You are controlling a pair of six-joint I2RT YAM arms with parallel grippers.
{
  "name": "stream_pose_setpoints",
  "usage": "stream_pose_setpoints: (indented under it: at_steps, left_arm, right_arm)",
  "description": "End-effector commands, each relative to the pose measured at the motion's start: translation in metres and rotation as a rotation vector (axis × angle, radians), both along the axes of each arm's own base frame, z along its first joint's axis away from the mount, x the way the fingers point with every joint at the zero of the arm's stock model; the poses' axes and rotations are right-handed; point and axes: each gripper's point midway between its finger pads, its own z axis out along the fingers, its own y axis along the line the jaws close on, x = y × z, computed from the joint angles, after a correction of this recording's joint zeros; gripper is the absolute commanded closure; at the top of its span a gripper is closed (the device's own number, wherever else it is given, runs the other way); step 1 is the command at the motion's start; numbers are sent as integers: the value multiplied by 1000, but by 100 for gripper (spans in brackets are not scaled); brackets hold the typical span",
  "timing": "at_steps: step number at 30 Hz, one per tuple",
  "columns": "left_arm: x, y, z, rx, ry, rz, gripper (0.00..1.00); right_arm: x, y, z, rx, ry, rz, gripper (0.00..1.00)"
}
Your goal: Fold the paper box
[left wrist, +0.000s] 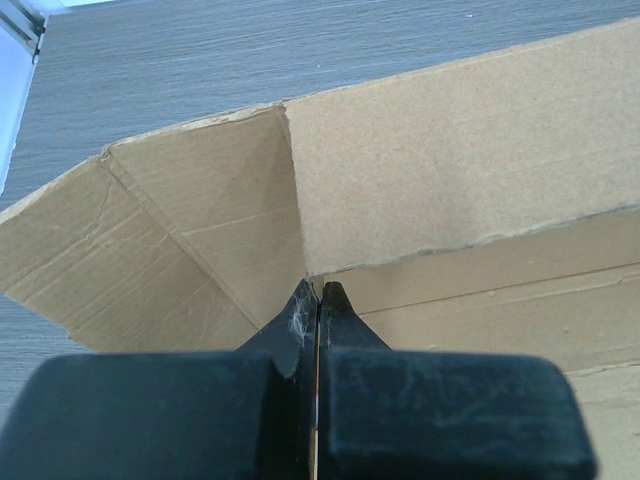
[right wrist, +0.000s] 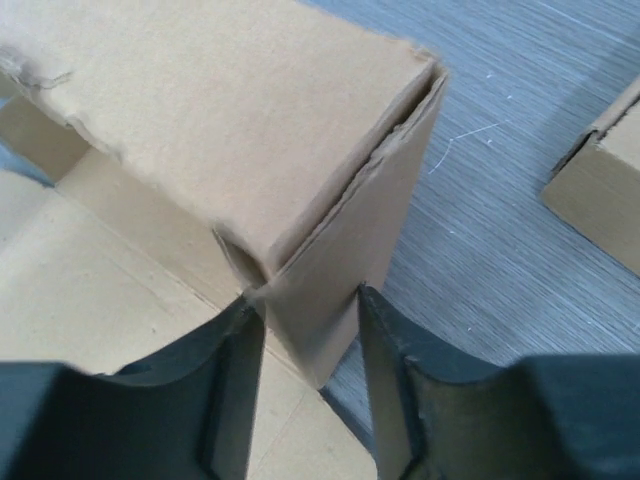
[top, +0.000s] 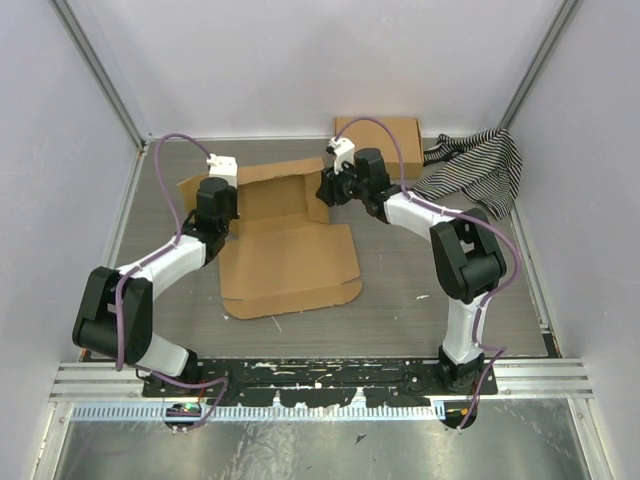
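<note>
The paper box [top: 290, 262] lies half-made at the middle of the worktop [top: 430, 300]. Its wide lid panel is flat toward 6 o'clock and its rear wall [left wrist: 450, 150] is raised along the 12 o'clock side.

The left hand [left wrist: 318, 295] is fully closed, and its joined tips are held up near the rim at the box's 10 o'clock corner. It seems to be there as a wedge, bracing the rear wall and left flap so they do not spring flat.

The right hand [right wrist: 310, 300] is at the 2 o'clock corner, at a middling width, with one finger on each side of the doubled right side wall [right wrist: 340, 240]. That straddle suits creasing the wall upright or tucking it. I cannot tell whether it is actually pinching the cardboard.

Working opposite corners together probably stops the sheet sliding or twisting.

A second, finished box [top: 385, 133] at 12 o'clock and a striped cloth [top: 480, 165] at 2 o'clock sit apart from the work.

Most of the folding is still to do: the front wall and lid are not yet raised.
</note>
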Motion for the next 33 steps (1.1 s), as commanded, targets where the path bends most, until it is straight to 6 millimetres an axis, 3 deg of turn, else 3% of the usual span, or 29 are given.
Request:
stream_pose_setpoints:
  at_steps: [1, 8, 13, 15, 20, 21, 22, 24, 29, 33]
  left_arm:
    - [-5, -2, 5, 14, 13, -10, 100]
    - [-4, -1, 14, 3, 36, 14, 100]
    - [-7, 7, 15, 8, 52, 65, 100]
    - [-10, 13, 16, 14, 75, 108, 100]
    - [-25, 38, 28, 45, 138, 259, 100]
    - [-29, 42, 31, 51, 154, 288, 97]
    - [-33, 46, 35, 51, 162, 313, 82]
    - [-39, 50, 46, 51, 171, 336, 72]
    - [-45, 60, 73, -16, 122, 373, 36]
    - [-34, 91, 86, -167, 90, 424, 28]
  right_arm:
    - [12, 10, 20, 26, -91, -71, 59]
    - [11, 12, 13, 4, -85, -149, 77]
    - [17, -1, 0, -39, -28, -330, 91]
    - [17, -12, -7, -103, -30, -456, 98]
    - [6, -41, -23, -261, -29, -724, 99]
    - [4, -46, -27, -270, -14, -760, 99]
    - [3, -51, -28, -283, -10, -787, 99]
    - [0, -58, -26, -285, -19, -803, 99]
    - [-3, -51, -13, -236, -17, -693, 99]
    - [-5, -55, -10, -221, 14, -590, 99]
